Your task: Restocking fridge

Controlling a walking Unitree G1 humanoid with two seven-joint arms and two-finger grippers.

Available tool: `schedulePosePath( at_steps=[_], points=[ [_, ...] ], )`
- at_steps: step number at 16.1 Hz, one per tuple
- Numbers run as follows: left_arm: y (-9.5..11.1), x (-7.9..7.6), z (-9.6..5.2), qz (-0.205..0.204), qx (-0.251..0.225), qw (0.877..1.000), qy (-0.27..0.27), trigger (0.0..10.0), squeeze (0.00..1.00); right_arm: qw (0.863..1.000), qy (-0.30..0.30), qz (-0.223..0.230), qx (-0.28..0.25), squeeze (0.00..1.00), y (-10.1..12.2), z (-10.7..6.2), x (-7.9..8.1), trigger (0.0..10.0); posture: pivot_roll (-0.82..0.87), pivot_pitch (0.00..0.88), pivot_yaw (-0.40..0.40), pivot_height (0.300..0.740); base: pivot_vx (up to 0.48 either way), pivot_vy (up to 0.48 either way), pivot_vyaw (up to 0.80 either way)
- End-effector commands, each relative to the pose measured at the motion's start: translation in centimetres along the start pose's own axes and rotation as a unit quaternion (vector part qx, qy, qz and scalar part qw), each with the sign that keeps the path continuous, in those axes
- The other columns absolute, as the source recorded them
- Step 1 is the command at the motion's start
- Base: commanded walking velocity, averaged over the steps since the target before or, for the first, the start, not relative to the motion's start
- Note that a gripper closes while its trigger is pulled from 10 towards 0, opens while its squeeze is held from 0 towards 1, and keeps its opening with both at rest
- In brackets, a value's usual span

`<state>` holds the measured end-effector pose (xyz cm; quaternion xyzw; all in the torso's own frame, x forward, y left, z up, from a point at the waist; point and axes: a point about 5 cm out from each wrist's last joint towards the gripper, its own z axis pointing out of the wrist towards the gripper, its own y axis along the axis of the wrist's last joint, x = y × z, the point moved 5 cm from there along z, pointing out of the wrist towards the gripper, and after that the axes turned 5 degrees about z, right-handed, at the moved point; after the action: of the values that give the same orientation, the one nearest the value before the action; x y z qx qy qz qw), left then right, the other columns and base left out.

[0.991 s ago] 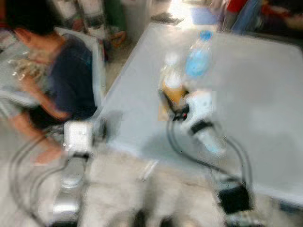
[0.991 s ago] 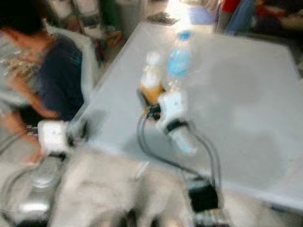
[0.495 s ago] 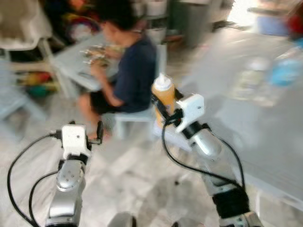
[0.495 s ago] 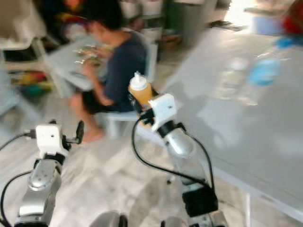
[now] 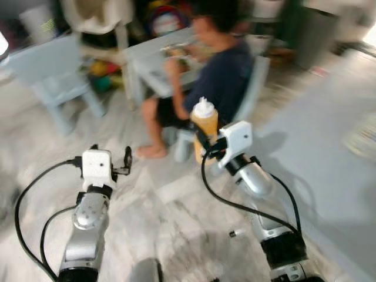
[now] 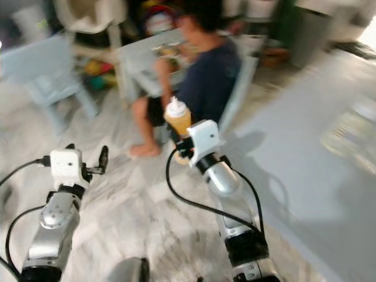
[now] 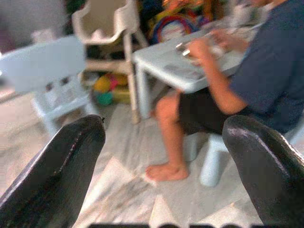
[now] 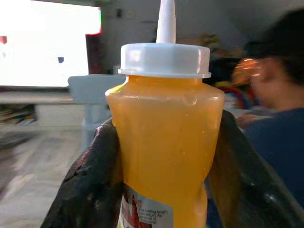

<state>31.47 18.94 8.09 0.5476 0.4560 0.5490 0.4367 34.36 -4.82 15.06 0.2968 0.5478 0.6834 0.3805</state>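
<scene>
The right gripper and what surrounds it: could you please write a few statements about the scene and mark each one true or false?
1. The right gripper is shut on the sauce bottle. True.
2. The sauce bottle is lying on its side. False: it is held upright, white nozzle on top.
3. The left gripper is holding a cup. False: its fingers are open with nothing between them.
4. A person in a dark blue top sits at a small table. True.
5. The bottle's contents are green. False: they are orange-yellow.
</scene>
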Motion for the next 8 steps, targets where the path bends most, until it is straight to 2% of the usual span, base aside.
schedulePosePath(
  at_steps=[1, 6, 8],
  points=[
    [0.0, -0.1, 0.0, 0.002, -0.003, 1.000, -0.001, 10.0, 0.00, 1.000, 0.011, -0.004, -0.011, 0.00, 0.4, 0.3, 0.5, 10.0, 0.01, 0.065, 0.001, 0.740, 0.000, 0.000, 0.77],
    [0.4, 0.3, 0.4, 0.005, -0.008, 1.000, -0.001, 10.0, 0.00, 1.000, 0.010, -0.020, -0.008, 0.00, 0.2, 0.6, 0.4, 10.0, 0.02, 0.087, 0.010, 0.740, 0.000, 0.000, 0.77],
    [0.9, 1.3, 0.4, 0.015, -0.014, 1.000, 0.006, 10.0, 0.00, 0.999, 0.011, -0.028, -0.010, 0.00, 0.4, 0.6, 0.4, 10.0, 0.03, 0.103, 0.017, 0.740, 0.000, 0.000, 0.77]
  ],
)
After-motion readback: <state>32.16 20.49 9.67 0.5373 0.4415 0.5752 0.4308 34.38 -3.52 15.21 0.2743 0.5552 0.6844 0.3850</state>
